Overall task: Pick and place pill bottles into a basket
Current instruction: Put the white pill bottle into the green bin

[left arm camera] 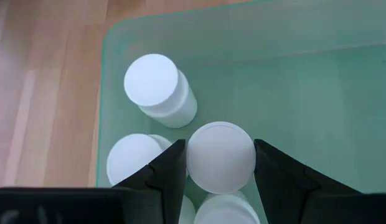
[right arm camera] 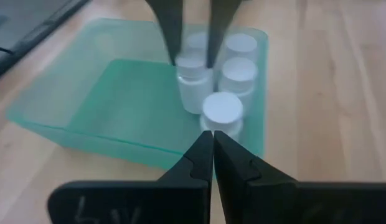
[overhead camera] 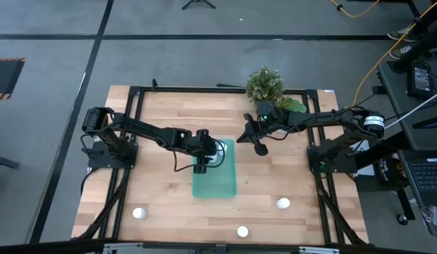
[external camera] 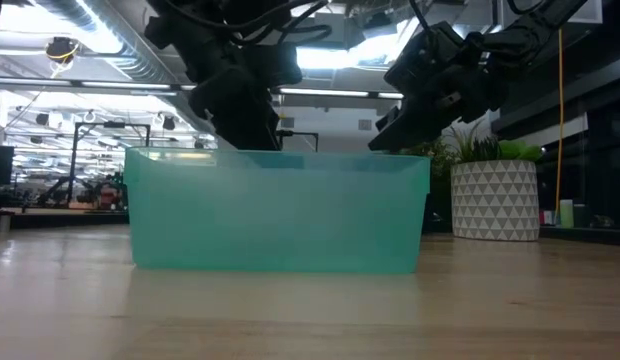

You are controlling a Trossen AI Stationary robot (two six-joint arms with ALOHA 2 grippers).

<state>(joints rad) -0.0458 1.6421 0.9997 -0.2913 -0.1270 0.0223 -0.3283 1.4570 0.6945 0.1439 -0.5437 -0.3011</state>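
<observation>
The teal basket (overhead camera: 222,185) lies mid-table and holds several white pill bottles standing on their bases at its far end (right arm camera: 238,71). My left gripper (overhead camera: 202,161) reaches down into that end and is shut on one bottle (left arm camera: 221,157). My right gripper (overhead camera: 259,144) is shut and empty, in the air off the basket's far right corner; its own wrist view shows its fingertips meeting (right arm camera: 211,152). Three more bottles stand on the table near the front edge: at the left (overhead camera: 139,212), in the middle (overhead camera: 242,231) and at the right (overhead camera: 283,203). My left gripper pinches the bottle's round cap (left arm camera: 196,163) between its two fingers, one on either side. The fingers (right arm camera: 171,37) come from above, pointing down. The bottle stays upright among the other bottles; whether its base rests on the basket floor, I cannot tell.
A green plant in a white patterned pot (overhead camera: 264,85) stands at the far edge, right of the middle, close behind my right arm; it also shows in the low view (external camera: 495,200). Bare wood lies left and right of the basket.
</observation>
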